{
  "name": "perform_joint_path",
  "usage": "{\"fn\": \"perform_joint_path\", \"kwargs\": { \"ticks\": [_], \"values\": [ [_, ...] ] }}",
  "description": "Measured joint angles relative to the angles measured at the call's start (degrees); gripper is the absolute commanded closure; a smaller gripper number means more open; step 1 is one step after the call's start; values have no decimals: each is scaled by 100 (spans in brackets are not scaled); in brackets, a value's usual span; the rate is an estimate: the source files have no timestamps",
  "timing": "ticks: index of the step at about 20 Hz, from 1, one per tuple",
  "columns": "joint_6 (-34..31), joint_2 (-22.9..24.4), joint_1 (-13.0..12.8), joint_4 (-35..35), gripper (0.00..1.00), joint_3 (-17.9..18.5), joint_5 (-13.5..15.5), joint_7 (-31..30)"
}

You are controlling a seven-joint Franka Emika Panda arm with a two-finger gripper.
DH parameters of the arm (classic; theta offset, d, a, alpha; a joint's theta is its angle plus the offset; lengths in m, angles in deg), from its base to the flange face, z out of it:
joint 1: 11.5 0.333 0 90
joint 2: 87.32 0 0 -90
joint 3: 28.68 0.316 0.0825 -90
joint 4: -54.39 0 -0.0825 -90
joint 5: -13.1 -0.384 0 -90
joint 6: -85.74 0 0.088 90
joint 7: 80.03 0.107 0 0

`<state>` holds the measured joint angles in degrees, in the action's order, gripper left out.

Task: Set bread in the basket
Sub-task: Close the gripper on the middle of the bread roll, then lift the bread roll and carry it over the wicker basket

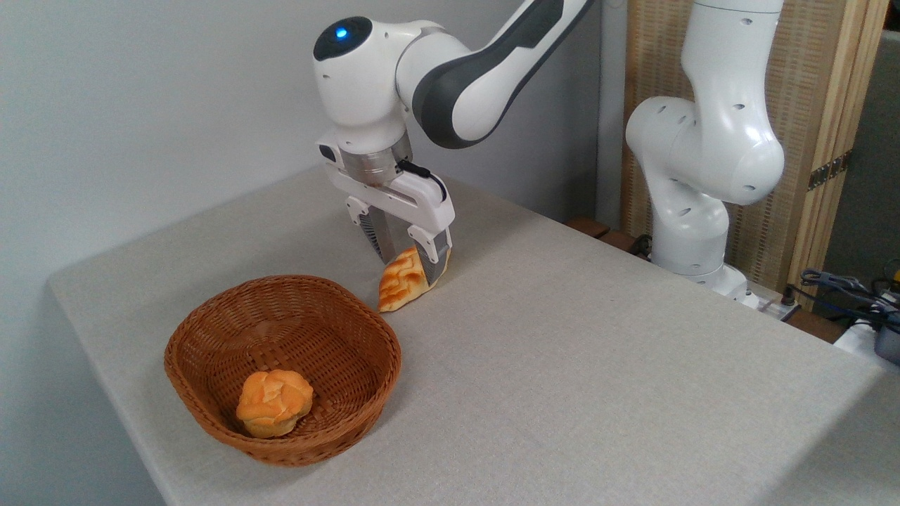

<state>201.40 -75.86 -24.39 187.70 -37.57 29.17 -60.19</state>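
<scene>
The bread [402, 281], a golden-orange twisted stick, lies on the grey tablecloth just beyond the basket's far right rim. Its near pointed end shows; its far part is hidden behind the fingers. My gripper [408, 251] is down over it with one finger on each side, and I cannot tell whether the fingers press it. The brown wicker basket [211, 323] sits at the front left of the table, a short way to the left and in front of the gripper.
A round knotted orange bun [274, 403] rests inside the basket near its front wall. The arm's white base [696, 211] stands at the table's far right edge, with cables [844, 295] beside it. The table's left edge runs close to the basket.
</scene>
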Motion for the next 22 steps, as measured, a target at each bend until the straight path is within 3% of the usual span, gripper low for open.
{"fn": "perform_joint_path", "kwargs": {
  "ticks": [1,2,4,5,14,22],
  "values": [
    [104,-3,0,52,0,-22,0,-4],
    [226,-9,1,99,14,-43,0,-4],
    [373,-24,0,142,64,-82,0,-5],
    [389,-29,0,144,73,-91,0,-5],
    [396,-34,14,147,79,-93,0,-5],
    [368,-31,14,94,77,-97,-3,51]
  ]
}}
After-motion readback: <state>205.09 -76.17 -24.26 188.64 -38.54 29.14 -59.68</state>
